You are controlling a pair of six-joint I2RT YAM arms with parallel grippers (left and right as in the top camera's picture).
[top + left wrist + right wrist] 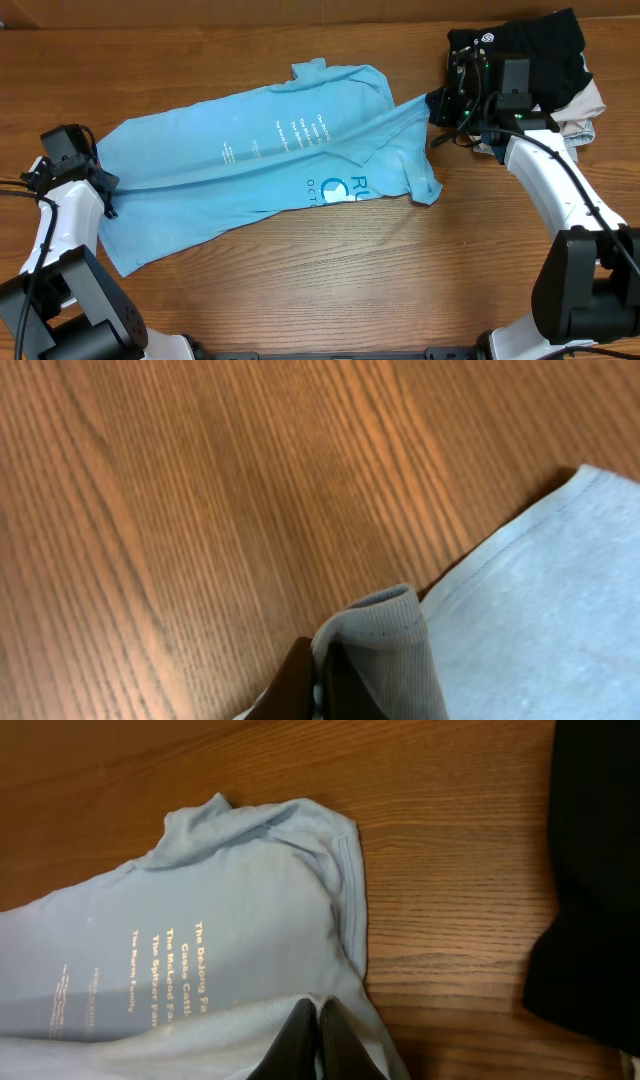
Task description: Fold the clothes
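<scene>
Thin, limp T-shirt [260,150] spread between left gripper [103,185] and right gripper [437,105], each clamped on an edge; likely light and floppy, best held at hems.

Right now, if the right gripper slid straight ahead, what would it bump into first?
Likely the light blue T-shirt it is pinching; the right gripper points across the shirt's printed lettering, with bare table beyond.

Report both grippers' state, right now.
Left gripper: shut, pinching a hem edge of the light blue T-shirt.
Right gripper: shut, pinching the same T-shirt at its other end.
</scene>
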